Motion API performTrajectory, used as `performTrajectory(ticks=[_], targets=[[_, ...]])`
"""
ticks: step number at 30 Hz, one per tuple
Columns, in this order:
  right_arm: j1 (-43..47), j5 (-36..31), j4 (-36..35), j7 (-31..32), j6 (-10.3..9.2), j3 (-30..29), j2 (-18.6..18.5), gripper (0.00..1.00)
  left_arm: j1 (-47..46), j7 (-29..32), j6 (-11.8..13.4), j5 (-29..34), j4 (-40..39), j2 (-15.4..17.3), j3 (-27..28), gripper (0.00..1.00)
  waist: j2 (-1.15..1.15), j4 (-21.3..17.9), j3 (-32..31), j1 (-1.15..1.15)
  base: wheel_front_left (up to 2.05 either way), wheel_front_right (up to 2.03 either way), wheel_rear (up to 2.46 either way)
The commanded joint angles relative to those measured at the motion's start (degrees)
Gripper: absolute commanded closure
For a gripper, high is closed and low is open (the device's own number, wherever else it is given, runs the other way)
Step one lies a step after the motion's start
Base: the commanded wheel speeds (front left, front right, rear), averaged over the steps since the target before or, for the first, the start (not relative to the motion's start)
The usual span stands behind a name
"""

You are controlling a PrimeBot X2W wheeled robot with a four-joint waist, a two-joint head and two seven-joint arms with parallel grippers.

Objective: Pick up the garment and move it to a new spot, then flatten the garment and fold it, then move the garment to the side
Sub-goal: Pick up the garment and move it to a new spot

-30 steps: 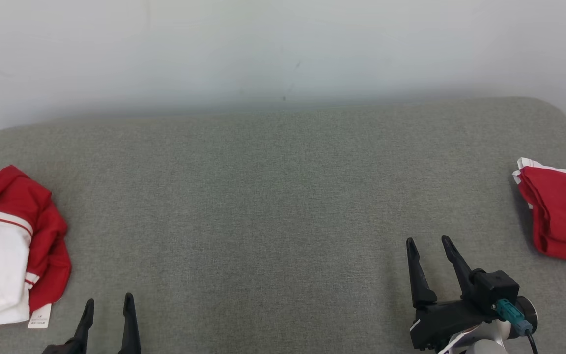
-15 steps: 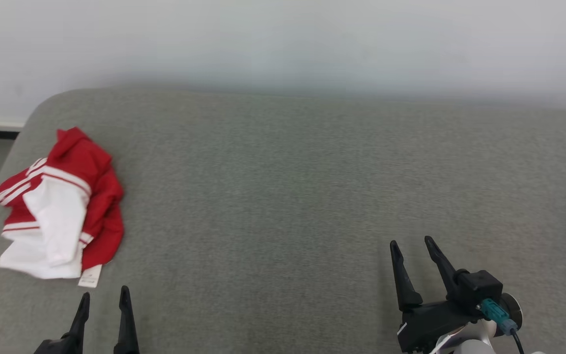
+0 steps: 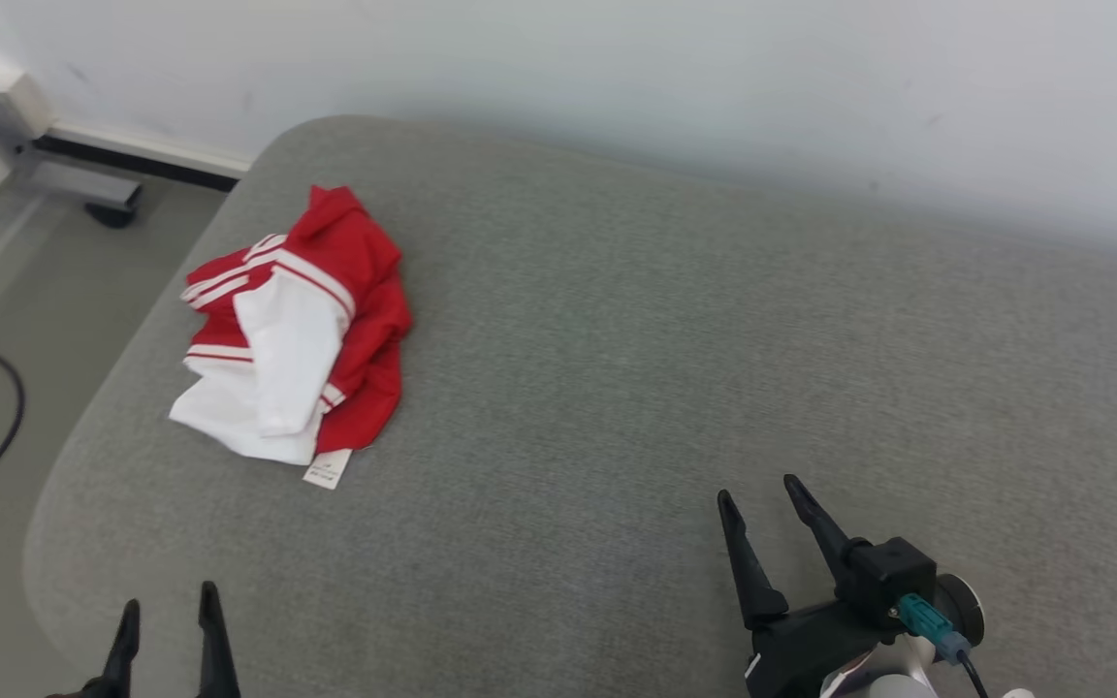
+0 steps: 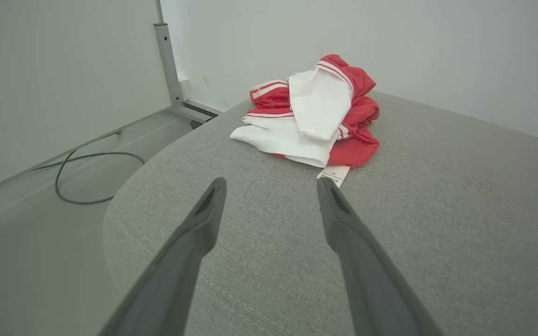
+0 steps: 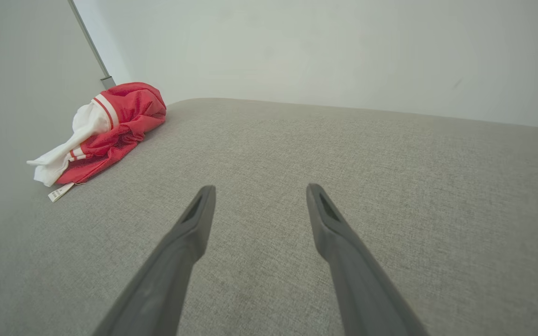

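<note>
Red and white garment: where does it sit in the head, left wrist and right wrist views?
Head view: garment at upper left, near the left end of the grey cushion.
Left wrist view: garment at upper centre.
Right wrist view: garment at far left, mid-height.
Shared landmark: the white label at its near edge.

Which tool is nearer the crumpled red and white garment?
Left. The left tool hangs open short of the garment, not touching; the right tool is farther off across the cushion.

Prob. lab rm: bare wall (image 3: 617, 58), floor cable (image 3: 19, 402), metal post (image 4: 166, 60).
</note>
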Motion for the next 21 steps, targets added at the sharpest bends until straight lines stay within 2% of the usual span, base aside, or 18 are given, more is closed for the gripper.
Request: performTrajectory(ticks=[1, 9, 21], targets=[[-0.5, -0.1, 0.0, 0.0, -0.13, 0.4, 0.1, 0.0, 0.8, -0.1, 0.2, -0.2, -0.2, 0.0, 0.6, 0.0, 0.0, 3.0, 0.4, 0.0, 0.0, 0.0, 0.0], [-0.3, 0.3, 0.0, 0.0, -0.13, 1.2, 0.0, 0.0, 2.1, -0.1, 0.5, -0.8, -1.0, -0.1, 2.2, 0.0, 0.0, 3.6, 0.6, 0.0, 0.0, 0.0, 0.0], [-2.6, -2.5, -0.6, 0.0, -0.13, -1.0, 0.0, 0.0, -3.8, -0.1, -0.4, -1.6, -1.1, 0.0, 4.1, 0.0, 0.0, -1.3, 5.8, 0.0, 0.0, 0.0, 0.0]])
